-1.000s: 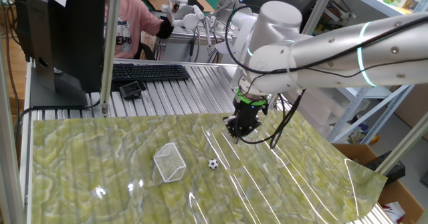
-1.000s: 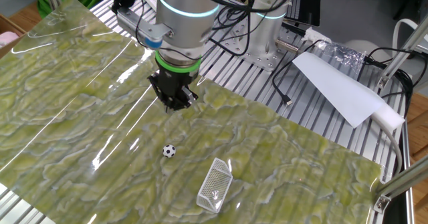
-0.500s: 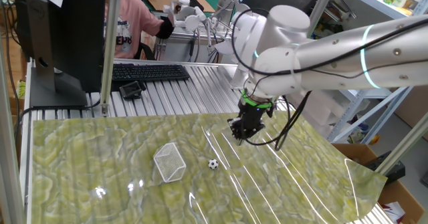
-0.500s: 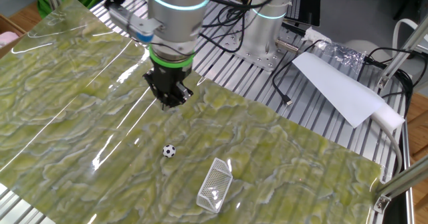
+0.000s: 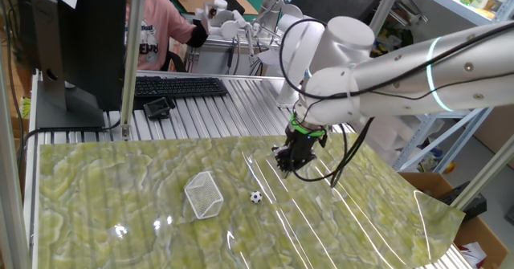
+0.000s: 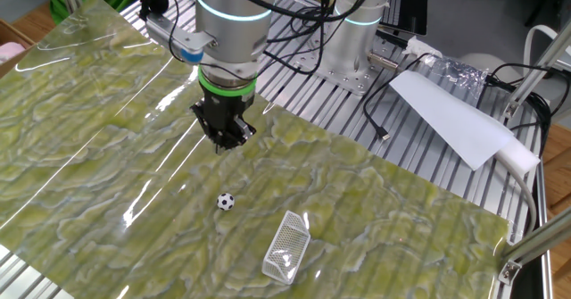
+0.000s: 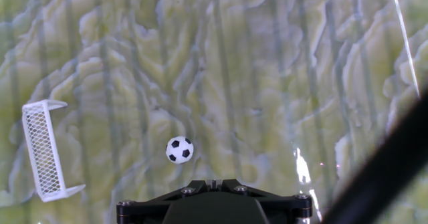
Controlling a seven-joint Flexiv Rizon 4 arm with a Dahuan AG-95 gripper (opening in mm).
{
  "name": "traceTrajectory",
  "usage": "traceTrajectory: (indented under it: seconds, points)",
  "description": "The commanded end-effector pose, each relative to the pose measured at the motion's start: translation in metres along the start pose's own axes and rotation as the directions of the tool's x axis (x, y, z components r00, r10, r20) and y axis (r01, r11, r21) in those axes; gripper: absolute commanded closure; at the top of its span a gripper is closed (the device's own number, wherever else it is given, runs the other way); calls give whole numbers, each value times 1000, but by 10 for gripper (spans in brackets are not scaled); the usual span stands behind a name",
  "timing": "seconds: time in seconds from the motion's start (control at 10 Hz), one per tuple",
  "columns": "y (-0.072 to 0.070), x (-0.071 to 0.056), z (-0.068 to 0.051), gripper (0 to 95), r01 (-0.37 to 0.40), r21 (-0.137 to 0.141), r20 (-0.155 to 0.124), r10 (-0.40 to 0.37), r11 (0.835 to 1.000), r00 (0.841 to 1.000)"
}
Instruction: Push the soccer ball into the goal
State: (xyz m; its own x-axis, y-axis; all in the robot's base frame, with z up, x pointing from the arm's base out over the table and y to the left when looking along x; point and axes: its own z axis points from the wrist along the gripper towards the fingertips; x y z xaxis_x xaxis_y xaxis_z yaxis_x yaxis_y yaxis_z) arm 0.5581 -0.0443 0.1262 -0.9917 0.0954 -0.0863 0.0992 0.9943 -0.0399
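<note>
The small white ball with black patches [image 6: 226, 201] rests on the green marbled mat of the counter [image 6: 80, 138], a short way from the boxy white-framed mesh goal [image 6: 286, 245]; the black two-finger hand [image 6: 224, 142] hangs clenched and empty above the mat, on the ball's far side from the goal; ball between hand and goal, so a sweep along that line should send it in.
</note>
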Motion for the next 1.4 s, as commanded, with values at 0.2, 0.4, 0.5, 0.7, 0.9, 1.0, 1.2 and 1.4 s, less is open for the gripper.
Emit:
traceTrajectory:
  seconds: [0.2,0.4,0.5,0.7,0.9,1.0,1.2,1.4]
  points:
    - [0,-1,15,950,-11,-3,28,12,1000,1000]
    - [0,-1,18,950,-10,-19,17,10,1000,1000]
    - [0,-1,20,950,-11,-26,14,11,1000,1000]
    - [0,-1,25,950,-12,-28,15,12,1000,1000]
    - [0,-1,25,950,-13,-31,14,13,999,1000]
    - [0,-1,26,950,-14,-31,13,14,999,1000]
    - [0,-1,29,950,-15,-32,13,15,999,1000]
    - [1,-1,34,950,-19,-34,14,20,999,1000]
